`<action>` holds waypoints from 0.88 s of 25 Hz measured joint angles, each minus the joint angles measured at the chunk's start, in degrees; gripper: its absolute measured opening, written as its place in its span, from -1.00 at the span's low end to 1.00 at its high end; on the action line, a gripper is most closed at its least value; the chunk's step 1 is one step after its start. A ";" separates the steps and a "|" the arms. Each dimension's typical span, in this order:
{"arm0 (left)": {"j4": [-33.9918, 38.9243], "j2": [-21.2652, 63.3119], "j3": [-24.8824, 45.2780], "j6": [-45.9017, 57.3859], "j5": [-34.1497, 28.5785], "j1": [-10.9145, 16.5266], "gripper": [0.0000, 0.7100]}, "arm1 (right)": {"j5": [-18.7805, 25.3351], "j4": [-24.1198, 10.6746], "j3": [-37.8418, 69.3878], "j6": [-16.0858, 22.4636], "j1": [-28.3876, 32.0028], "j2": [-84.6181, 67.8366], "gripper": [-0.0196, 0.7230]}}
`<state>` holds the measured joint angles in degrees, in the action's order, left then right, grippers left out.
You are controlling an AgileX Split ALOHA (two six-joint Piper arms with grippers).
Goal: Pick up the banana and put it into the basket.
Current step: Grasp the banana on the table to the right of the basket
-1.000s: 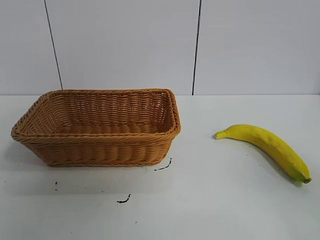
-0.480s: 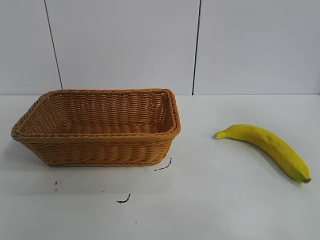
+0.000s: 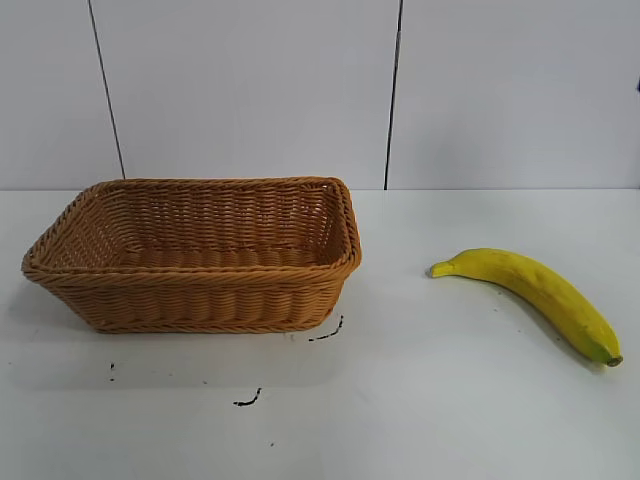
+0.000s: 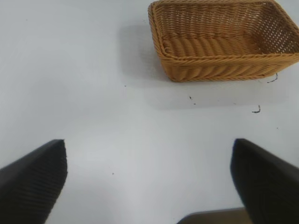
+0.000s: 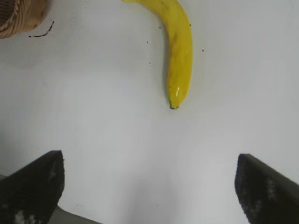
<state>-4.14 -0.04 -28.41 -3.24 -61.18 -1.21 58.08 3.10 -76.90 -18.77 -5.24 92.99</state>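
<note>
Basket: wicker, nothing inside.
Banana: on table, well right of basket.
Left gripper: fingers apart.
Right gripper: fingers apart.

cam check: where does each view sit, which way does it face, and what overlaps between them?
Exterior: outside the rig, roughly level, facing basket and banana on the white table; no arm shows.
Left wrist: on the left arm, looking down over the table toward the basket; left gripper fingers wide apart at the picture's edges.
Right wrist: on the right arm, looking down at the banana; right gripper fingers wide apart.
Shared: the basket shows in all three, only its corner in the right wrist view.
</note>
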 joint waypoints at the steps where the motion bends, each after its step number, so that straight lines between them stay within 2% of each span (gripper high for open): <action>1: 0.00 0.00 0.00 0.00 0.00 0.00 0.94 | -0.82 -0.90 -0.01 1.00 0.00 1.61 0.92; 4: 0.00 0.00 0.00 0.00 0.00 0.00 0.94 | -2.54 -3.82 -0.06 3.54 0.00 6.21 0.92; 7: 0.00 0.00 0.00 0.00 0.00 0.00 0.94 | -4.43 -5.13 -0.06 4.75 0.00 10.85 0.92; 14: 0.00 0.00 0.00 0.00 0.00 0.00 0.94 | -13.04 -5.27 -0.12 5.17 0.00 20.32 0.92; 22: 0.00 0.00 0.00 0.00 0.00 0.00 0.94 | -17.93 -5.04 -0.12 5.57 0.00 26.71 0.92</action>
<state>-4.14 -0.04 -28.41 -3.24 -61.18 -1.21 40.15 -1.94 -77.02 -13.21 -5.24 119.70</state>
